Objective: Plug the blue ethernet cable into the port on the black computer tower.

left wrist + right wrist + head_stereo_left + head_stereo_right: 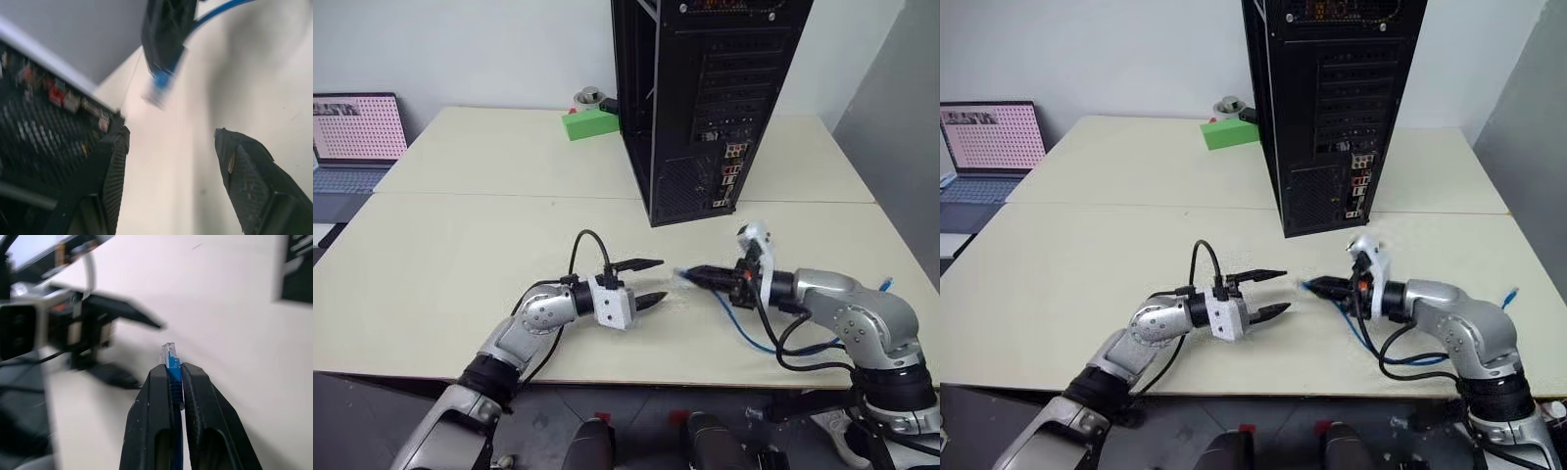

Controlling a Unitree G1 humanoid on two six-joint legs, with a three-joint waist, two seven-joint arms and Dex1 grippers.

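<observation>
the right gripper (176, 372) has its two black fingers pressed together on the blue ethernet cable (172, 363), pinching it just behind the small clear plug, which sticks out past the fingertips. seen from the head, this gripper hangs well above the table (460, 255) on the robot's right, pointing toward the left gripper, with the plug end facing it across a short gap. behind the grip, the blue cord runs back under the right forearm and loops on the tabletop near the front edge; its far end shows as a small blue tip out by the right side.

the left gripper (646, 283) is parted, its two black fingers standing well apart with nothing between them. it points across toward the right gripper. in the left wrist view the plug and the right fingers appear beyond the open fingers, apart from them.

the black computer tower (705, 98) stands upright on the table farther back, beyond both grippers, its rear panel turned toward the robot. the slotted covers, the mesh grille and a narrow strip of small coloured connectors (732, 176) show on that face. the plug is well short of the tower.

a green block (591, 122) sits on the table just left of the tower, with a small round grey object behind it. a laptop (354, 137) with a lit screen stands at the far left.
</observation>
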